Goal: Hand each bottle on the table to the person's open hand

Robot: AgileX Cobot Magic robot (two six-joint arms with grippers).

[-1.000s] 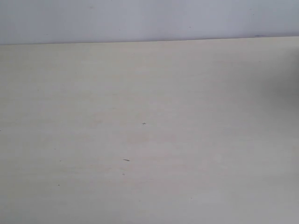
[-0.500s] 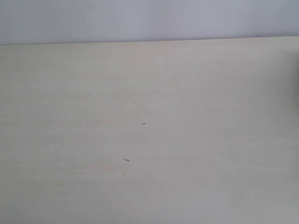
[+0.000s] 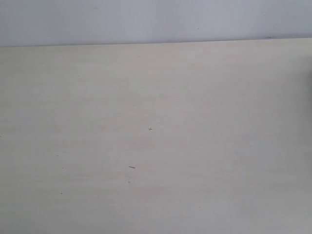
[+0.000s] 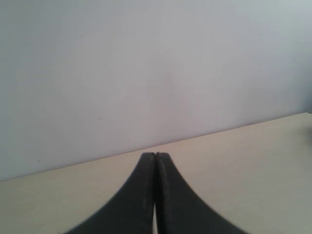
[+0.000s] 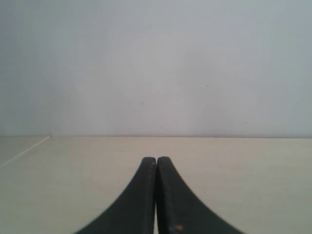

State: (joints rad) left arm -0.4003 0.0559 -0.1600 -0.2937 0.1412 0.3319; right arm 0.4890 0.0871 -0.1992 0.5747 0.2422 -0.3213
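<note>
The pale cream table (image 3: 204, 122) fills the exterior view, marked only by a few tiny dark specks. No bottle shows in any view, and no person's hand either. Neither arm appears in the exterior view. My left gripper (image 4: 155, 155) is shut, its two black fingers pressed together with nothing between them, above the table (image 4: 243, 165). My right gripper (image 5: 156, 159) is likewise shut and empty, over the table (image 5: 243, 170).
A plain pale grey-blue wall (image 3: 146, 19) stands behind the table's far edge. A faint dark shadow touches the right edge of the exterior view (image 3: 310, 78). A table edge or seam (image 5: 24, 151) runs diagonally in the right wrist view.
The dark shadow at the right edge of the exterior view has shrunk almost out of frame. Nothing else has moved.
</note>
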